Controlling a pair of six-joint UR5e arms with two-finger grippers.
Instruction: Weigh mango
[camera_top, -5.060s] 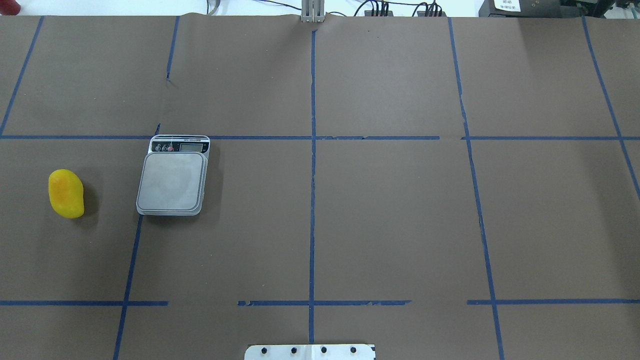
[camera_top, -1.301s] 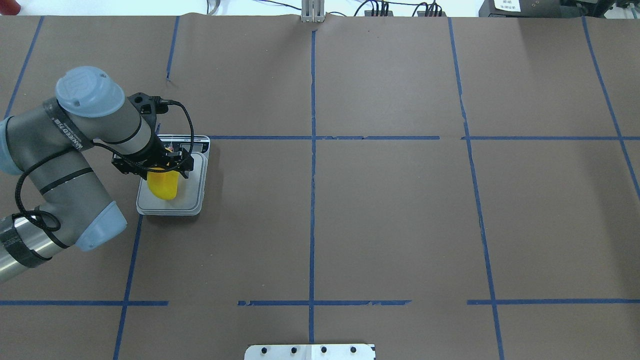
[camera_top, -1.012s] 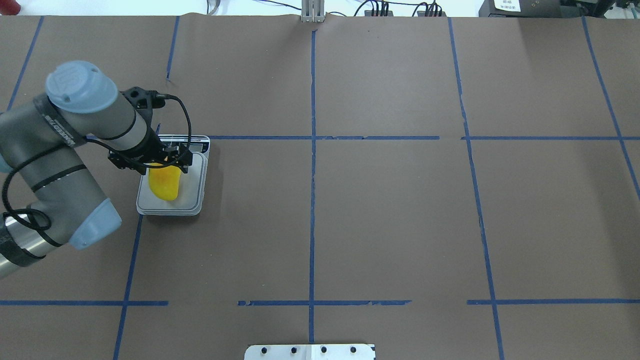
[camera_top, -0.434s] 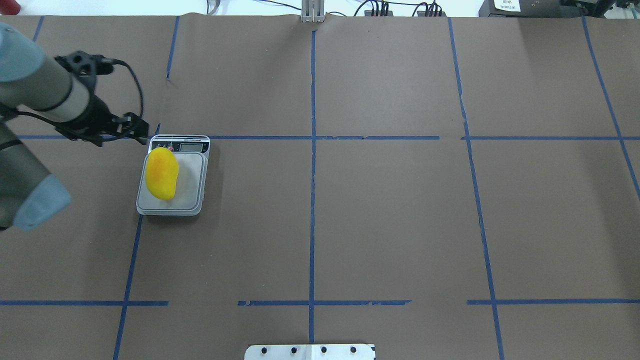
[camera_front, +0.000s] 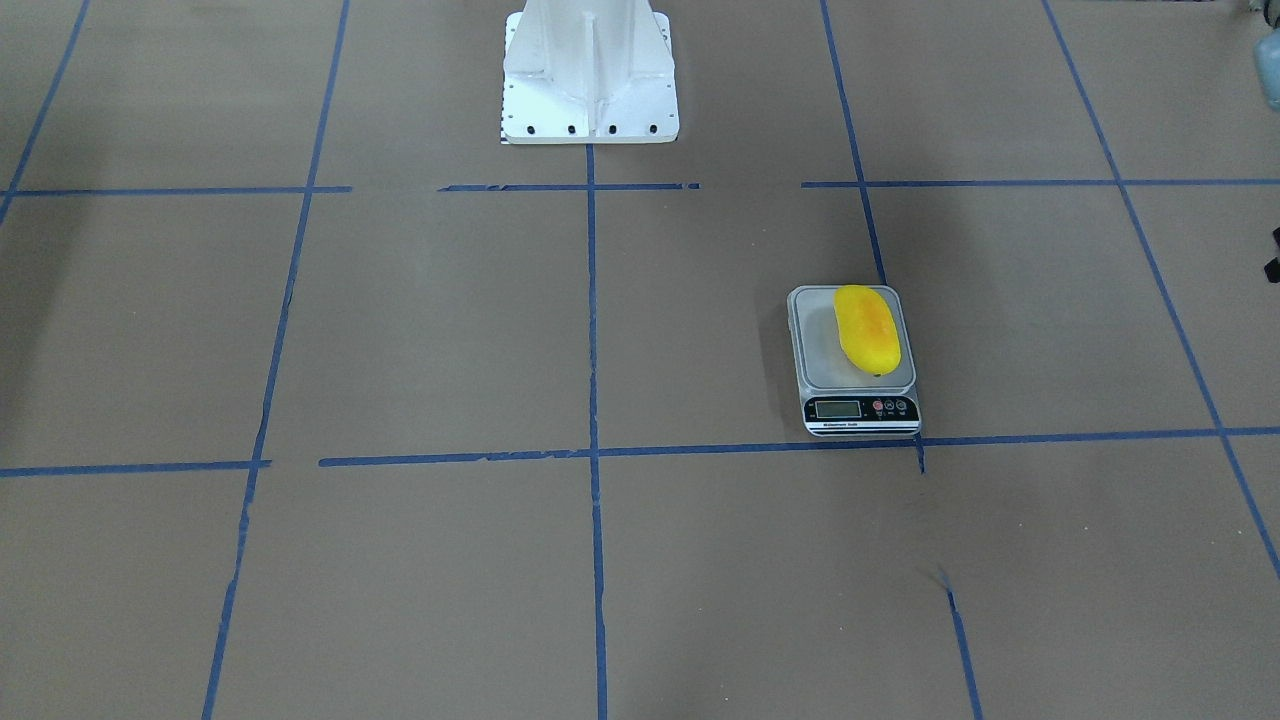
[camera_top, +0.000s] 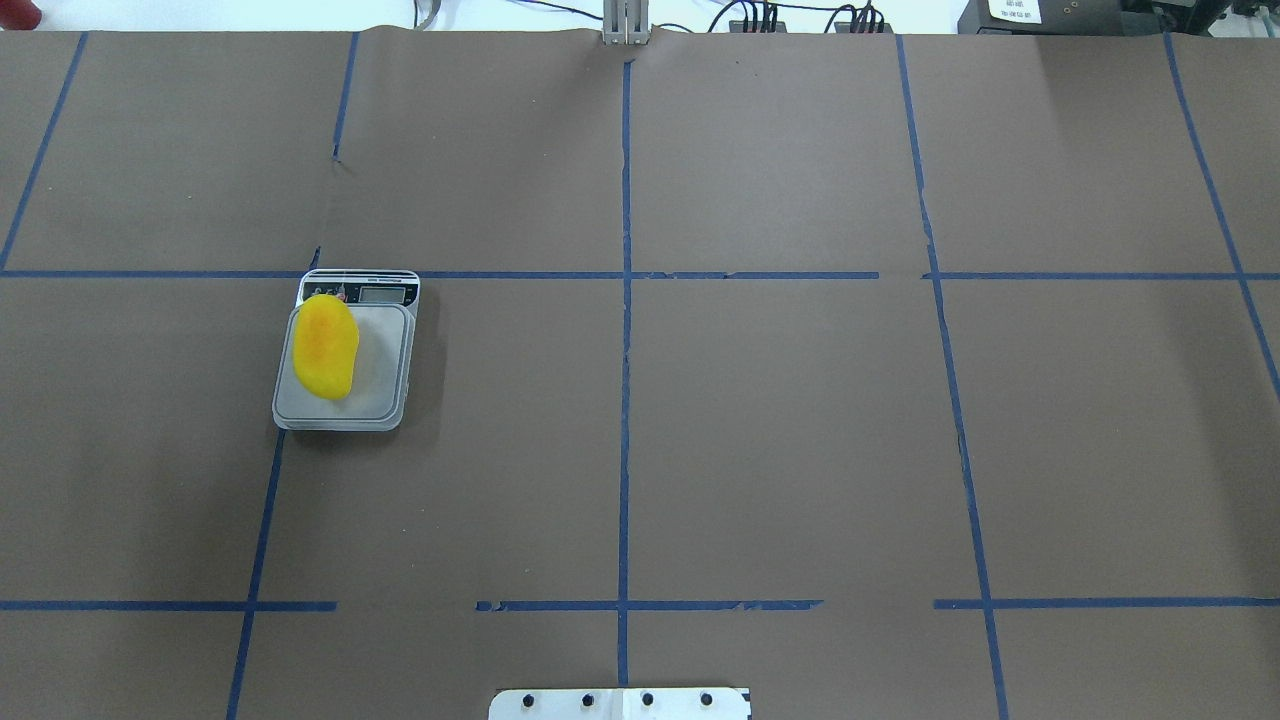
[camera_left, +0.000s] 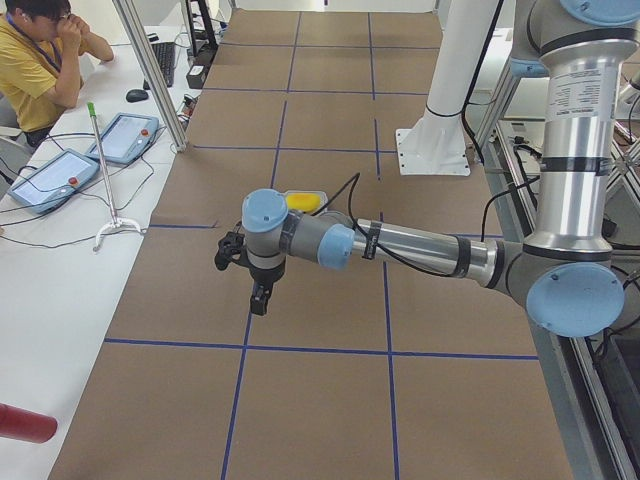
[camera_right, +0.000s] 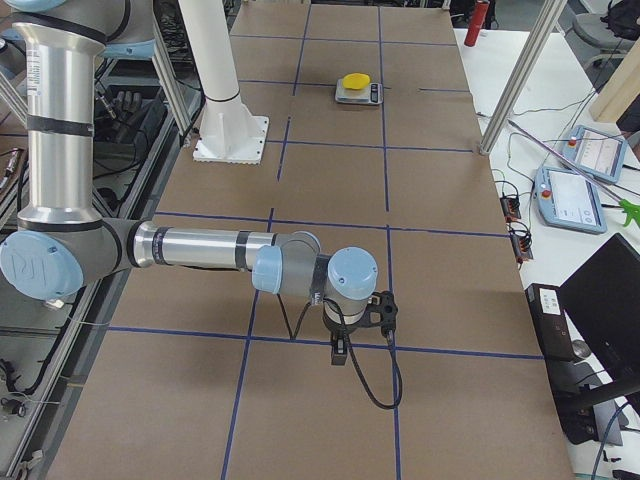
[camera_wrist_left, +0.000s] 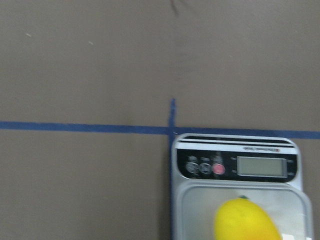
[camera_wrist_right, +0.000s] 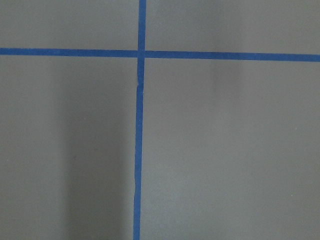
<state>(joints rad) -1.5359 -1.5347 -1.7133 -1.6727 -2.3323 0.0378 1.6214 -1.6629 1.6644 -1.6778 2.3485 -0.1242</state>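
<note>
Mango (camera_top: 324, 345): lying on digital scale (camera_top: 382, 372), apart from left gripper (camera_left: 261, 297).
Left gripper: opening cannot be told.
Right gripper (camera_right: 340, 352): likewise unclear.

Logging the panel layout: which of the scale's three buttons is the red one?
The red button sits right beside the display on the scale, at the row's end; the two dark buttons lie farther from it.

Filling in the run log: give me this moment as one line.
mango: lying on scale, ungripped | left gripper: clear of scale, state unclear | right gripper: far off, state unclear | display: unreadable
</note>
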